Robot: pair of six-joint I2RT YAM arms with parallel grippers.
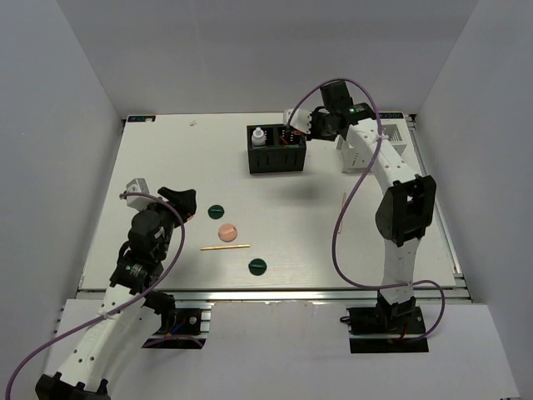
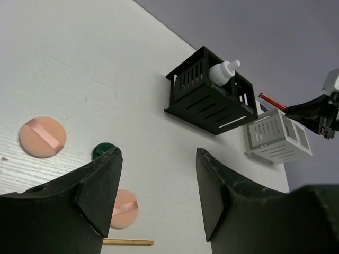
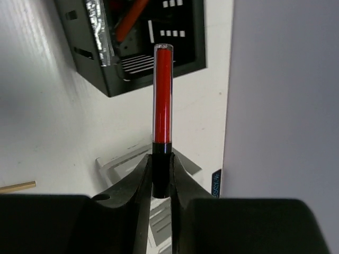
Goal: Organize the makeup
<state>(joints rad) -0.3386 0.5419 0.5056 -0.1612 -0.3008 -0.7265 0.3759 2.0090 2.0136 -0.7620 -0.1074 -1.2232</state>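
Note:
My right gripper [image 3: 162, 159] is shut on the black end of a clear tube of red lip gloss, and it hovers [image 1: 298, 125] just to the right of the black box [image 1: 277, 152]. A red pencil [image 3: 130, 24] leans inside the box's right compartment. A white bottle [image 1: 259, 136] stands in the left compartment. On the table lie two green discs [image 1: 216, 212] [image 1: 257, 267], a pink disc [image 1: 226, 232] and a tan stick [image 1: 225, 247]. My left gripper [image 2: 158, 153] is open and empty above them. A second pink disc [image 2: 42, 136] shows in its wrist view.
The white slotted box [image 1: 393, 137] sits at the back right, partly behind the right arm. Another tan stick [image 1: 344, 198] lies by the right arm's elbow. The table's back edge and the grey wall are close behind the black box.

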